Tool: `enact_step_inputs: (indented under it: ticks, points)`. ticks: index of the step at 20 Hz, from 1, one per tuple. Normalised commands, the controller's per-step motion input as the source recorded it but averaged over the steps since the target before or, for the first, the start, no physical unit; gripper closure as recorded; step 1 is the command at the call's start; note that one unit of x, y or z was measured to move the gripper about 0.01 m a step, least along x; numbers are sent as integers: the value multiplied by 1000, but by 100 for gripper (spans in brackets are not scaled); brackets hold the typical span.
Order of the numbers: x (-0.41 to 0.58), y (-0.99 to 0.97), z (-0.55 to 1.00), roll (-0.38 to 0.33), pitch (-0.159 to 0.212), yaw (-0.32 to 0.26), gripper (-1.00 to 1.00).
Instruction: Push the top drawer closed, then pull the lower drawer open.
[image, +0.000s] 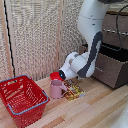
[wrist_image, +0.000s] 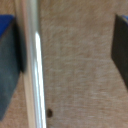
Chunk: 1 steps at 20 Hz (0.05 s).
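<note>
A red basket (image: 22, 99) sits on the wooden table (image: 100, 107) at the exterior view's left. Next to it stands a pink mug (image: 56, 89), with a small red thing (image: 55, 76) behind it and some snack packets (image: 74, 91) lying just beside it. The white robot arm (image: 89, 45) bends down over the packets. At the exterior view's right is the brown cabinet. The lower drawer (image: 111, 69) sticks out toward the table, and its box looks dark inside. The top drawer (image: 118, 24) sits above it, further back. The claw is hidden in this view. In the wrist view the claw (wrist_image: 65, 60) is spread wide, grasping nothing. A shiny silver bar (wrist_image: 34, 60) runs between its two dark fingers (wrist_image: 9, 65), very close to one finger. The picture is too blurry to tell which drawer the bar is on.
</note>
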Motion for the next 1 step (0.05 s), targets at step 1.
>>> enact_step_inputs:
  ticks: [1]
  points:
    - [240,226,460,96,71,32,-100]
